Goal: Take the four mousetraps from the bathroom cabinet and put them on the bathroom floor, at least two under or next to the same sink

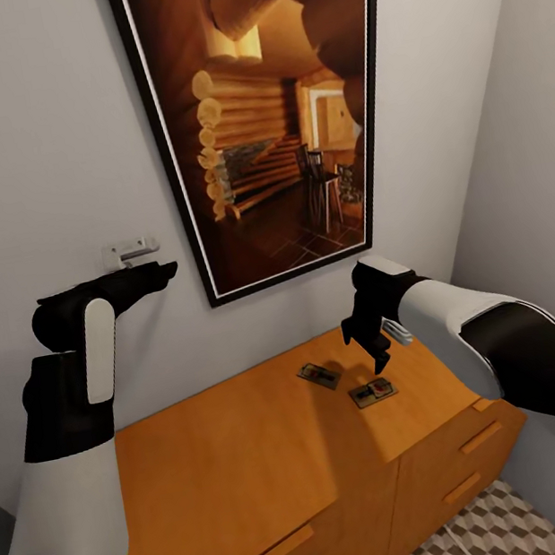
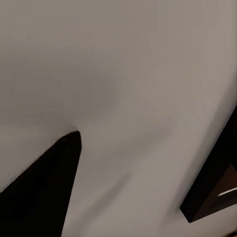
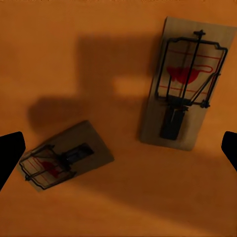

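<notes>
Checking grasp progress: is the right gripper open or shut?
Open: the right gripper shows its fingertips at opposite frame edges, above the mousetraps, holding nothing.

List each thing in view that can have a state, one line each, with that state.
Nearer mousetrap: flat on the cabinet top, ungrasped, below the right end effector.
Farther mousetrap: flat on the cabinet top, apart from the first.
Cabinet: drawers closed.
Right end effector: open, empty, above the nearer mousetrap.
Left end effector: raised near the wall, holding nothing that shows; open or shut cannot be told.
Framed picture: hanging on the wall.
</notes>
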Controlling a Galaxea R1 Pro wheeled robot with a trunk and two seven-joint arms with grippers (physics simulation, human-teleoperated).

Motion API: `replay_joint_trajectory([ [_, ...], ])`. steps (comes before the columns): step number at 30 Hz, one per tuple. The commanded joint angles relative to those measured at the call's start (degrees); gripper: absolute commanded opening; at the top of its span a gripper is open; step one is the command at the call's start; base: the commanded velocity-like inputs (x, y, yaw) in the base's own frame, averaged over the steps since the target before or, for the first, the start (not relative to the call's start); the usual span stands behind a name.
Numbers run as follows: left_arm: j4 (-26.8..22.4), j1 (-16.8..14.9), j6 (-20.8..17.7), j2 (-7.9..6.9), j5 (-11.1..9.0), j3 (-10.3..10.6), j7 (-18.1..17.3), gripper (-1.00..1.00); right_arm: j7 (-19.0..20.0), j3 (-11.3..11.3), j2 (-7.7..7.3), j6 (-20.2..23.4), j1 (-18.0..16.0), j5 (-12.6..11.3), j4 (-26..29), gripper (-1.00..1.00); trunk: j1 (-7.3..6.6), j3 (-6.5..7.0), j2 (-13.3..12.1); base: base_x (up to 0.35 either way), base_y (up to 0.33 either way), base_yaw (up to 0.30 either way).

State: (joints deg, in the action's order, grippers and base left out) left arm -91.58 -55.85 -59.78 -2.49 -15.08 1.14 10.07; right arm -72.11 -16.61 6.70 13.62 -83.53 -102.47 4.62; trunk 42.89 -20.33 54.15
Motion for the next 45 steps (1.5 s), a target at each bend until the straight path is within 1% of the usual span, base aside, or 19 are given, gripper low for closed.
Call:
replay_joint_trajectory([
  [1, 0.00, -0.05, -0.22, -0.06, -0.57, 0.09, 0.65, 1.00, -0.22, -0.48, -0.01, 0.60, -0.05, -0.36, 0.02, 1.00, 0.24, -0.27, 0.45, 0.000, 0.000, 0.000],
  [6, 0.00, -0.05, -0.22, -0.06, -0.57, 0.09, 0.65, 1.00, -0.22, -0.51, -0.14, 0.61, -0.05, -0.34, 0.03, 1.00, 1.34, -1.16, 2.46, 0.000, 0.000, 0.000],
  [26, 0.00, -0.05, -0.22, -0.06, -0.57, 0.09, 0.65, 1.00, -0.22, -0.60, -0.30, 0.62, -0.05, -0.10, -0.22, 1.00, 1.34, -1.16, 2.46, 0.000, 0.000, 0.000],
  [34, 0.00, -0.05, -0.22, -0.06, -0.57, 0.05, 0.65, 1.00, -0.54, -0.56, -0.40, 0.62, -0.05, -0.03, -0.85, 1.00, 3.10, -2.60, 5.67, 0.000, 0.000, 0.000],
  [45, 0.00, -0.05, -0.22, -0.06, -0.59, 0.08, 0.65, 1.00, -0.95, -0.61, -0.31, 0.59, -0.05, -0.01, -1.27, 1.00, 3.10, -2.60, 5.67, 0.000, 0.000, 0.000],
])
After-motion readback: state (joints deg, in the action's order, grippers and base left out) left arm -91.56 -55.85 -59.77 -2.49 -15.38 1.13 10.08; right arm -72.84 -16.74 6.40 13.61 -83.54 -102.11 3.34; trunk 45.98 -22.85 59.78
